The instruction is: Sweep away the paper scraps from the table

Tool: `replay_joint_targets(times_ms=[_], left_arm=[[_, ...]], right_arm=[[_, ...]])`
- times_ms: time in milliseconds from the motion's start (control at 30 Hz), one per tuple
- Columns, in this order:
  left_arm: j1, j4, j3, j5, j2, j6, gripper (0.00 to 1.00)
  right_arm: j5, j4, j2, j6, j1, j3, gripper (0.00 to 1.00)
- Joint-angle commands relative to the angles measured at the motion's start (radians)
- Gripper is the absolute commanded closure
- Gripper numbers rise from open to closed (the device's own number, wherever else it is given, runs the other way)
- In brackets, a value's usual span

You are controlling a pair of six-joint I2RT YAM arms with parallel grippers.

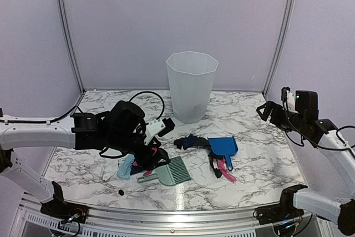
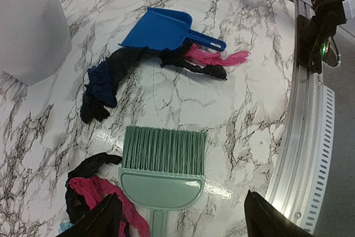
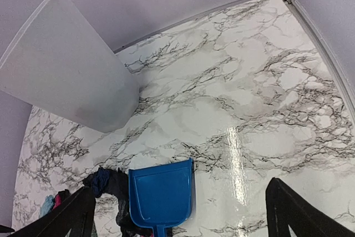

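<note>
Your left gripper (image 2: 183,217) hangs spread wide astride the handle of the pale green hand brush (image 2: 163,165). The paper scraps (image 2: 102,87) lie on the counter (image 1: 260,159) in 3 clumps: beside the brush, left of the blue dustpan (image 2: 161,29), and at its handle. Your right gripper (image 3: 180,209) is released, empty.

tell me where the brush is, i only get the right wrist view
Observer: The pale green brush lies flat on the table, left of the blue dustpan.
Operator: left arm got it
Observer: No. The left gripper is open, fingers either side of its handle.
Operator: scraps i'm missing
Observer: Pink and black scraps by the dustpan's handle; another clump beside the brush head.
</note>
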Motion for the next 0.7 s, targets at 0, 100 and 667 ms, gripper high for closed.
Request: replay_joint_targets(times_ms=[0, 100, 667], left_arm=[[-0.006, 0.033, 0.049, -0.019, 0.01, 0.014, 0.21], [-0.006, 0.034, 0.055, -0.02, 0.008, 0.014, 0.2], [-0.027, 0.023, -0.046, -0.024, -0.079, 0.014, 0.26]], right_arm=[[0.006, -0.004, -0.036, 0.049, 0.016, 0.0, 0.01], [0.032, -0.029, -0.049, 0.065, 0.016, 0.008, 0.01], [0.039, -0.22, 0.02, 0.071, 0.038, 0.082, 0.02]])
